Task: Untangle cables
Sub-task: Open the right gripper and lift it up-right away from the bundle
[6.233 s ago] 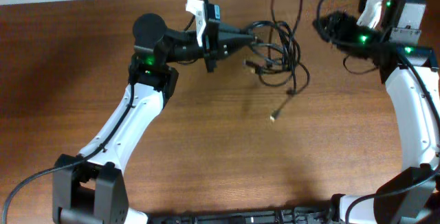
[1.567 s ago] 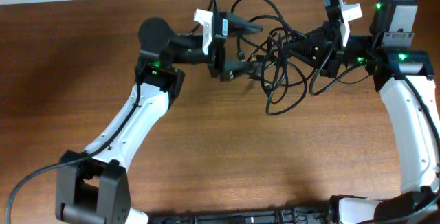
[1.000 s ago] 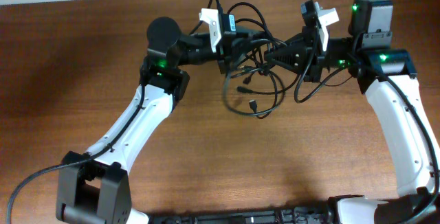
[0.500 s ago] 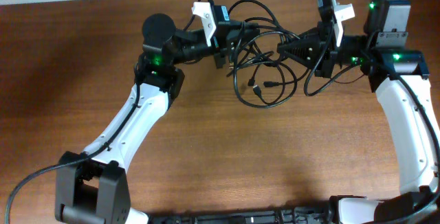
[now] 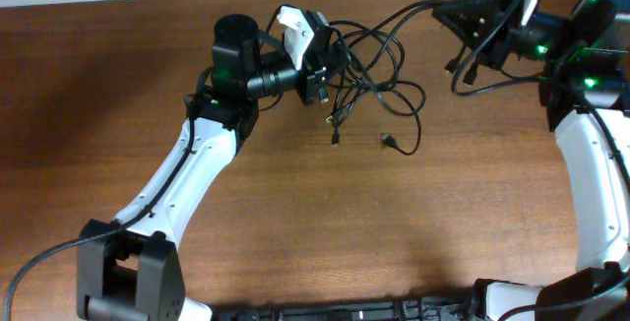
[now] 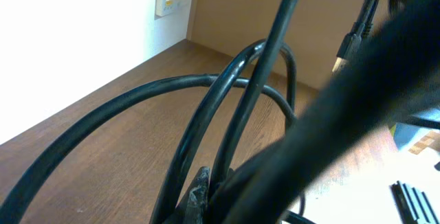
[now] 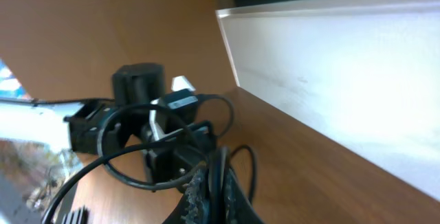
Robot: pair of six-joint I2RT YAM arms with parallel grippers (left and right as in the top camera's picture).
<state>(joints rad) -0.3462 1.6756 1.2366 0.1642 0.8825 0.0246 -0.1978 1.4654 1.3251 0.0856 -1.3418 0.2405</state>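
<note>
Both grippers are pinching the cables (image 5: 364, 65): the left gripper (image 5: 333, 60) clamps the knotted bunch drooping right beside it, and the right gripper (image 5: 445, 13), well apart from it, has two strands curving slackly. I'd draw those strands away slowly so the loops slip out instead of cinching.

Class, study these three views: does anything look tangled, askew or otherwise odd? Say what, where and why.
Yes. The cables form a knotted clump beside the left gripper near the far edge of the table, with two strands running across to the right gripper. Loose plug ends trail from it.
</note>
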